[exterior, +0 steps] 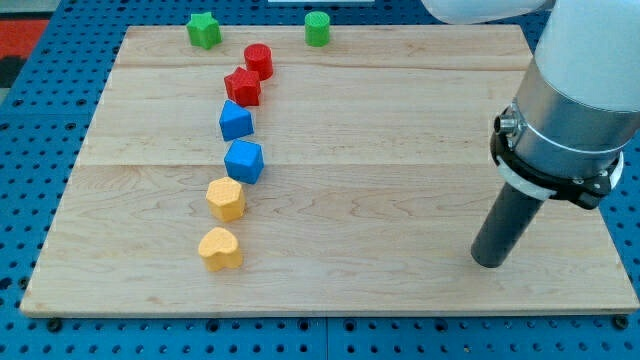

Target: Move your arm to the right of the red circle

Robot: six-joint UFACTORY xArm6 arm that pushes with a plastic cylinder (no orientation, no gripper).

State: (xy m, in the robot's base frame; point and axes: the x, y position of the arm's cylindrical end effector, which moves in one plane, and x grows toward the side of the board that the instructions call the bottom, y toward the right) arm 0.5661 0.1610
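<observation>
my tip [489,262] at board's lower right | red circle [258,60] top centre | well apart

On the board [400,200], a column is running down the view's left: red circle [258,60], red star [242,87], upper blue block [236,121], lower blue block [244,161], yellow hexagon [225,199], yellow heart [219,249]. Green star [203,30] and green cylinder [317,28] are sitting along the top edge. My tip [490,263] is standing well apart, lower right.

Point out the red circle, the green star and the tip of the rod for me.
red circle [259,59], camera view, on its top face.
green star [203,29], camera view, at its centre.
my tip [489,263], camera view, at the rod's very lower end, far to the view's right of the blocks.
</observation>
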